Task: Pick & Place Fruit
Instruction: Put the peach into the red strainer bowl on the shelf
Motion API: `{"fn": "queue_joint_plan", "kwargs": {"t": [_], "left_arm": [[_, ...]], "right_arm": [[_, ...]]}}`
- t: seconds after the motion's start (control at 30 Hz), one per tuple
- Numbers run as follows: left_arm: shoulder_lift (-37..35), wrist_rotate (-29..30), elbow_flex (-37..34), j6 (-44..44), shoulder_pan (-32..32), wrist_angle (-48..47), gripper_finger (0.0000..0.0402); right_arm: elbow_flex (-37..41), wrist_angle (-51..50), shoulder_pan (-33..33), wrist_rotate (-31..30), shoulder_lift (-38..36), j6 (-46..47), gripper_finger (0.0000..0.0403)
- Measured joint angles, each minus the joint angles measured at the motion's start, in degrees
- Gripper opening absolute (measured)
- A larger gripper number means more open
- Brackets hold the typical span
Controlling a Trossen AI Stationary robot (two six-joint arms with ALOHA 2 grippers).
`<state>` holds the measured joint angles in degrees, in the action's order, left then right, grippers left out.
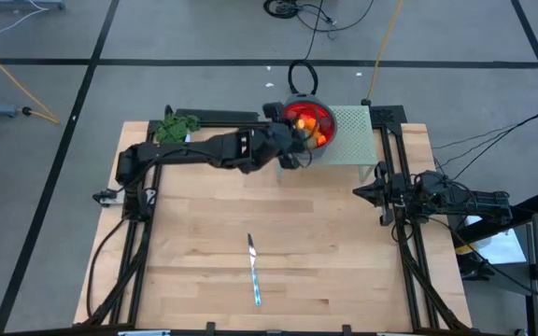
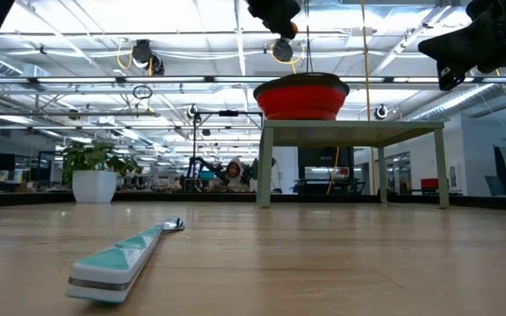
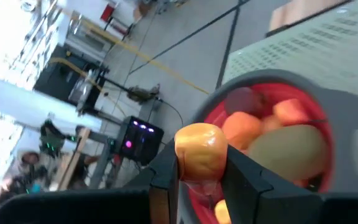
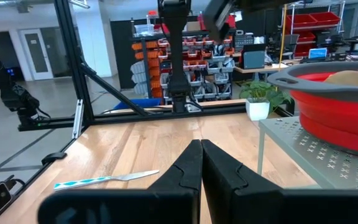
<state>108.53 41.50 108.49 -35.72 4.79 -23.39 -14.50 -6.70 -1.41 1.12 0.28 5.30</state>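
Taking the red bowl (image 1: 308, 121) as the landmark — it sits on a pale perforated stand (image 1: 351, 136) at the far side of the counter (image 1: 194, 252) — the task looks close to finished. To the left of the bowl, at the counter's far edge, a green leafy plant (image 1: 176, 126) stands untouched, and the left arm reaches from that side toward the bowl. The left pincer (image 3: 199, 177) hangs just over the bowl's rim with its fingers narrowed on one orange-yellow fruit piece (image 3: 199, 149), which is held above the bowl and not yet released. Inside the bowl lies a pile of fruit (image 3: 272, 130) — orange pieces, a dark red one and a pale olive oval can be made out — so most of the gathering seems done. Well in front of the bowl, on the bare wood, lies only a slim knife (image 1: 253, 271); no loose fruit shows anywhere on the counter. To the right of the bowl, past the stand, the right pincer (image 4: 201, 163) waits with its fingers pressed together, holding nothing. What appears left is letting the held piece drop in.
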Motion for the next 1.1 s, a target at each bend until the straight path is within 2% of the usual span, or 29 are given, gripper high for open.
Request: {"fn": "queue_joint_plan", "kwargs": {"t": [0.17, 0.37, 0.7, 1.1], "left_arm": [[0.0, -1.5, 0.0, 5.7, 2.8, 0.0, 0.0085], [0.0, -10.6, 0.0, 17.6, 6.2, -0.4, 0.0085], [0.0, -20.4, 0.0, 33.4, 10.5, -2.9, 0.0086], [0.0, -29.3, 0.0, 45.0, 12.0, -6.8, 0.0086]], "right_arm": [[0.0, 0.0, 0.0, -2.6, 0.0, 0.0, 0.0], [0.0, 0.0, 0.0, -2.8, 0.0, 0.0, 0.0], [0.0, 0.0, 0.0, -2.8, 0.0, 0.0, 0.0], [0.0, 0.0, 0.0, -2.8, 0.0, 0.0, 0.0]]}}
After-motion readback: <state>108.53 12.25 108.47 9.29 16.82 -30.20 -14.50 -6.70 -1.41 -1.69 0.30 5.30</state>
